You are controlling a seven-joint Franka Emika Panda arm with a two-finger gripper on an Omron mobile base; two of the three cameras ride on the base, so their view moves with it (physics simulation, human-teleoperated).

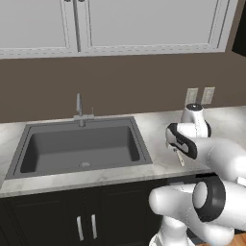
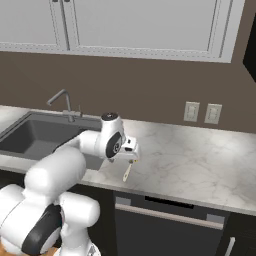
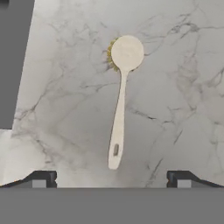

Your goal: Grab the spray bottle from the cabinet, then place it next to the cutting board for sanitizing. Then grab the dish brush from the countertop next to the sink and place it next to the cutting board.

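**A:** Where does the slim whitish wooden dish brush (image 3: 119, 114) lie from the two-finger gripper (image 3: 112, 177)?

**B:** In the hand view, straight ahead at twelve o'clock, centred between the tips. Its long axis runs six to twelve: handle end nearest the tips, round head with yellowish bristles farthest. It lies flat on the light-grey marbled stone countertop (image 2: 200, 165), with the dark grey recessed sink (image 1: 79, 146) off at nine o'clock.

**A:** And the gripper's state?

**B:** Spread wide, holding nothing, one dark tip on each side of the handle's line.

**A:** The arm's pose?

**B:** Bent over the counter edge, hand pointing down above the brush. I judge a straight descent would straddle the handle.
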